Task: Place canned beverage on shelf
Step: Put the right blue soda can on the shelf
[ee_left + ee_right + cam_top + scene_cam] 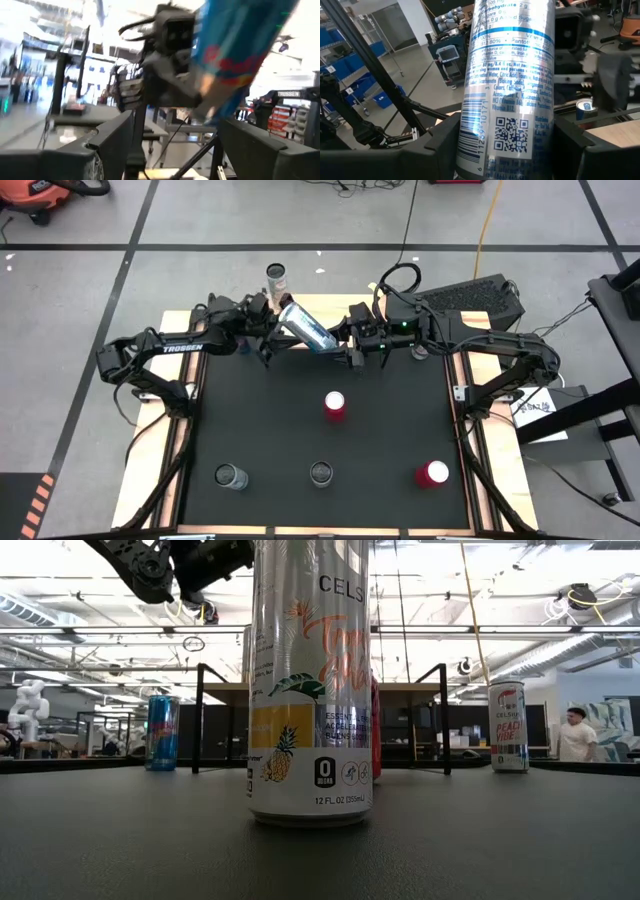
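Above the far edge of the black mat (320,430), the right gripper (338,340) holds a blue-and-silver can (307,327) tilted in the air, its fingers closed on the can's body. The left gripper (268,330) sits at the can's other end, fingers partly open; whether they touch it I cannot tell. Another can (276,277) stands upright on the shelf (222,313) just behind them.
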Tool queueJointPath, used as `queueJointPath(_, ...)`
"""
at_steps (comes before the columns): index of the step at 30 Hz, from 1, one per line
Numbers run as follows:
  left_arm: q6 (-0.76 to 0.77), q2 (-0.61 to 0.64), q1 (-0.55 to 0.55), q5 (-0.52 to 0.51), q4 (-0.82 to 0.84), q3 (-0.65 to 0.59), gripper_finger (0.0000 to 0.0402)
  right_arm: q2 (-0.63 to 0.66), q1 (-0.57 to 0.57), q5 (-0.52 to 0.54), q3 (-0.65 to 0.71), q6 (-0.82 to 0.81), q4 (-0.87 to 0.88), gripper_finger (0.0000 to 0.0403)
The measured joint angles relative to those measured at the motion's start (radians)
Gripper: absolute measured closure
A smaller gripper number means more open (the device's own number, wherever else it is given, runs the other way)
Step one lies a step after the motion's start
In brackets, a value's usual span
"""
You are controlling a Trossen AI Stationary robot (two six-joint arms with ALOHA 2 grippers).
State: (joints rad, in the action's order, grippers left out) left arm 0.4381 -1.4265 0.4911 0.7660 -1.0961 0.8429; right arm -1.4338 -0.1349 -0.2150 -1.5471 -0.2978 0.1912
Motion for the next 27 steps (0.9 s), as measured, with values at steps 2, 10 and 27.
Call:
queueJointPath(2, -0.003, 0.001, 0.0, 0.011, -0.038, 0.0, 0.0102, 0.0, 0.0, 0.0, 0.0, 0.0, 0.0, 0.0195)
queueJointPath(10, 0.0, 0.001, 0.0, 0.012, -0.036, 0.0, 0.0019, 0.0, 0.0, 0.0, 0.0, 0.004, 0.0, 0.0195)
queueJointPath(27, -0.001, 0.0, -0.003, -0.001, -0.038, 0.0, 0.0022, 0.0, 0.0, 0.0, 0.0, 0.007, 0.0, 0.0195)
